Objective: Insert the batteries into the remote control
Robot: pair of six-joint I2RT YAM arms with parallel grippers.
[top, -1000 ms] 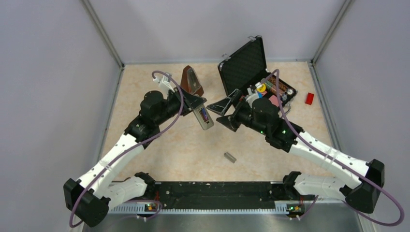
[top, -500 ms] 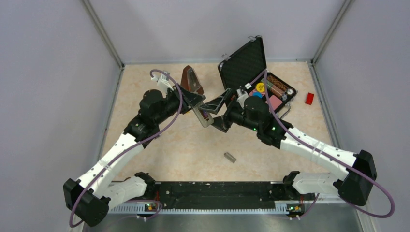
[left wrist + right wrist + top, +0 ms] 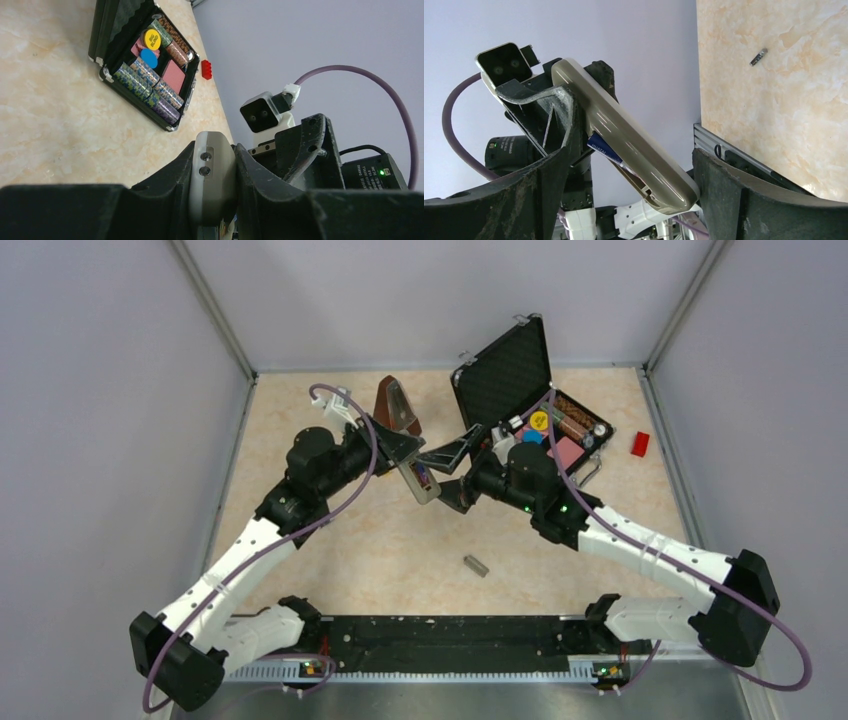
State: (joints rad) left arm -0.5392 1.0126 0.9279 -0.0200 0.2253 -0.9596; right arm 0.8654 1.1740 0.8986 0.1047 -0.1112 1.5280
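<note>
Step in hand: battery loading, approx. halfway by the look of it. Location of the remote control (image 3: 624,132): held mid-air above the table (image 3: 380,550), tilted, between the two arms, compartment side uncovered. One bluish battery (image 3: 605,147) lies in the compartment, lettering visible; full seating cannot be confirmed. The 2nd battery (image 3: 476,566), dark grey, lies loose on the table, well apart from both grippers and nearer the arm bases.

State of the left gripper (image 3: 212,150): pinched on the upper end of the remote control, a finger on each side, carrying it alone. State of the right gripper (image 3: 438,480): spread wide, fingers straddling the lower end w/o visible contact; nothing held.

Next move (judgement): press or check the bluish cell, then send the free gripper down for the grey one. Reqs: steady clamp on the left side, a narrow pinch on a small round part that may roll, correct polarity at insertion.

Pose: L arm reaches fwd and inward, wrist rolled so the remote slants down toward centre. R arm stretches diagonally inward, wrist turned to face the left gripper; both meet just beside the open case (image 3: 505,375).
</note>
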